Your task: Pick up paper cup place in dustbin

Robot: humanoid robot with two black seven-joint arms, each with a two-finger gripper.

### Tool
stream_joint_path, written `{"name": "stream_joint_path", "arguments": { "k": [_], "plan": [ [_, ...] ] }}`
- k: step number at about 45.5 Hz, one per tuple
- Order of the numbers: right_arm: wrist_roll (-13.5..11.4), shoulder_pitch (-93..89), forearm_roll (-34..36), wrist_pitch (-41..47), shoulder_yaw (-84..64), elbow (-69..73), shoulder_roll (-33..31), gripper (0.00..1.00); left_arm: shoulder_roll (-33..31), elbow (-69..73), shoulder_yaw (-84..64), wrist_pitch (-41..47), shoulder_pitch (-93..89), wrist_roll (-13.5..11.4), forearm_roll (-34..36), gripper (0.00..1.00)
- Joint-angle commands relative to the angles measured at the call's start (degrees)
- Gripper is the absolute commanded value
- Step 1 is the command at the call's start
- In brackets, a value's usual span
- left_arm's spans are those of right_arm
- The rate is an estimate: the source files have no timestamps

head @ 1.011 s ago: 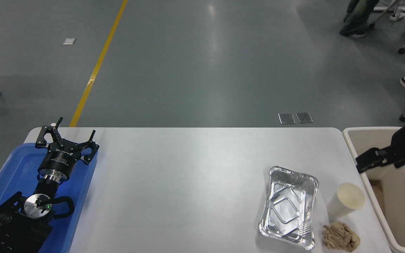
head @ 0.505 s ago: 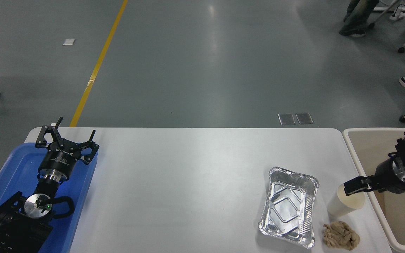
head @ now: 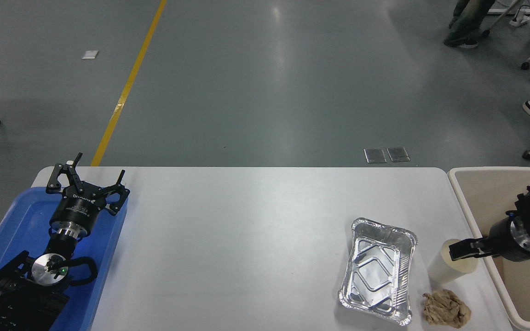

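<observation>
At the right end of the white table (head: pixel 256 220): right gripper (head: pixel 462 251) reaching in from the right edge across the near-left rim of the beige dustbin (head: pixel 495 172), black tip now down at the mouth of the paper cup (head: pixel 446 271). A second ago, poised higher and farther back over the bin rim, well apart from the cup; half a second ago, level with the cup's far lip; now lower again and a shade nearer, covering much of the cream opening. Cup upright and in the same spot throughout, just beside the bin's left wall, with the foil tray (head: pixel 377 271) to its left and the crumpled brown paper wad (head: pixel 446 309) just near of it. Fingers seen end-on as one dark block, so impossible to tell whether spread, closed or pinching the rim. No sign of a lift yet: cup base on the table. Likely meaning: approach all but finished, grasp the next step, then a short carry rightward over the rim into the bin. Left gripper (head: pixel 88 181) parked far off at the lower left over the blue tray (head: pixel 16 230), fingers splayed and holding nothing.
</observation>
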Motion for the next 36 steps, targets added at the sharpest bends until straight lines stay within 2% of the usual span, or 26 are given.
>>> {"name": "stream_joint_path", "arguments": {
  "k": [1, 4, 7, 9, 10, 24, 36],
  "plan": [
    [-0.10, -1.34, -0.01, -0.78, 0.58, -1.22, 0.34, 0.49, 0.00, 0.00, 0.00, 0.00, -0.01, 0.00, 0.00, 0.99],
    [-0.10, -1.34, -0.01, -0.78, 0.58, -1.48, 0.51, 0.41, 0.00, 0.00, 0.00, 0.00, -0.01, 0.00, 0.00, 0.99],
    [-0.19, -1.52, -0.01, -0.70, 0.58, -1.57, 0.51, 0.12, 0.00, 0.00, 0.00, 0.00, -0.01, 0.00, 0.00, 0.99],
    [-0.27, -1.61, -0.01, -0.78, 0.58, -1.57, 0.69, 0.02, 0.00, 0.00, 0.00, 0.00, -0.01, 0.00, 0.00, 0.99],
    [-0.45, -1.61, -0.01, -0.70, 0.58, -1.57, 0.78, 0.00, 0.00, 0.00, 0.00, 0.00, -0.01, 0.00, 0.00, 0.99],
    [-1.06, 1.20, -0.27, 0.27, -1.62, -0.52, -0.36, 0.00, 0.00, 0.00, 0.09, 0.00, -0.01, 0.00, 0.00, 0.99],
    [-0.98, 18.41, -3.44, 0.36, -14.79, 7.56, -5.90, 0.00, 0.09, -0.09, 0.09, 0.00, -0.01, 0.26, 0.00, 0.99]
  ]
}}
